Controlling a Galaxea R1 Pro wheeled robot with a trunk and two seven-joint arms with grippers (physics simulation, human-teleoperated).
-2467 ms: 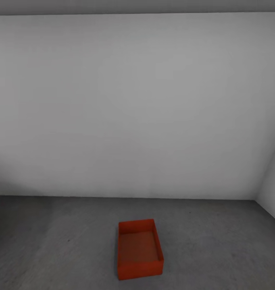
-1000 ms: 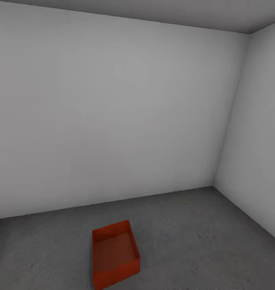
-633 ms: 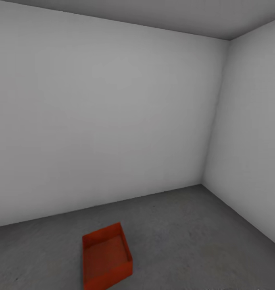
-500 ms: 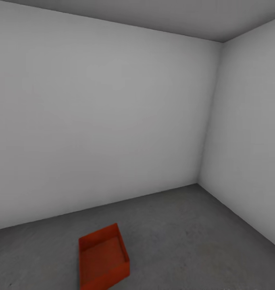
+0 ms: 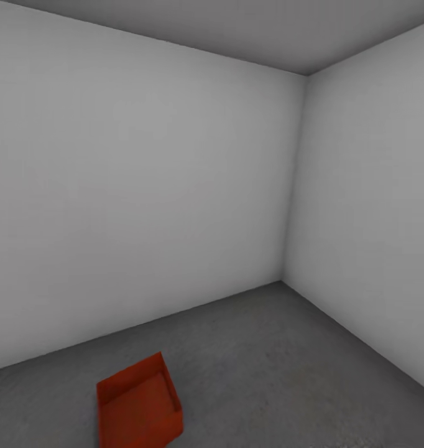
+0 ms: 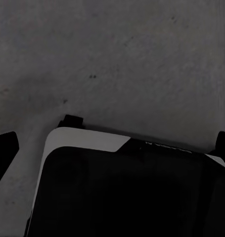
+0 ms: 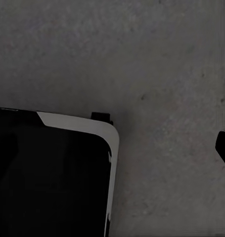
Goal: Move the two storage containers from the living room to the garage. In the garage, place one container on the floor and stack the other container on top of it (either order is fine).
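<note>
One storage container [image 5: 137, 404] sits open-side-up on the grey concrete floor [image 5: 280, 361], low in your head view, near the white wall [image 5: 143, 186]. Both wrist cameras look down at concrete past the robot's dark base [image 6: 127, 187]; I cannot tell whether either gripper is spread or pressed together. Risk: the bin lies close to your wheels, so a tight turn could clip it and skew the stacking base.
</note>
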